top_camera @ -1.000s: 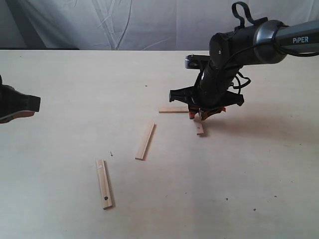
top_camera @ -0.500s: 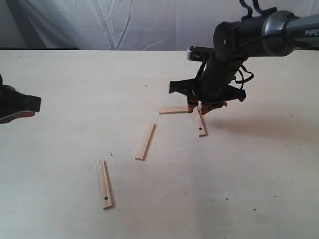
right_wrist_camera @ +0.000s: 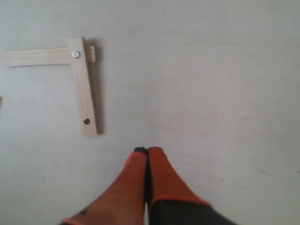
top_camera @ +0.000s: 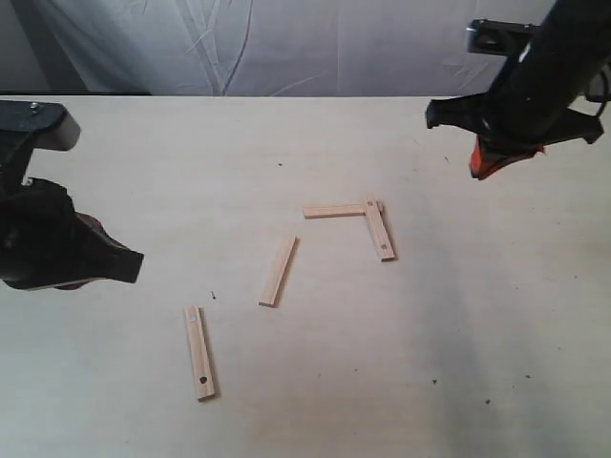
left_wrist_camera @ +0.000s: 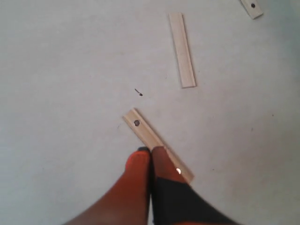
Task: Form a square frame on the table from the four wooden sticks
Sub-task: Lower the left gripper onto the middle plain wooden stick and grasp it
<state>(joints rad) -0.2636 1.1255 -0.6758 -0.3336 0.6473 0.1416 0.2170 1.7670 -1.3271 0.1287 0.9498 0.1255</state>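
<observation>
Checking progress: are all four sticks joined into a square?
No, only the far stick and right stick overlap; the middle stick and near stick lie apart.

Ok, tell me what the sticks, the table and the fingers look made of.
Sticks: pale bare wood, matte, faint lengthwise grain. Table: cream, matte, faint grain; wood or laminate, cannot tell. Fingers: smooth orange, likely plastic or rubber.
</observation>
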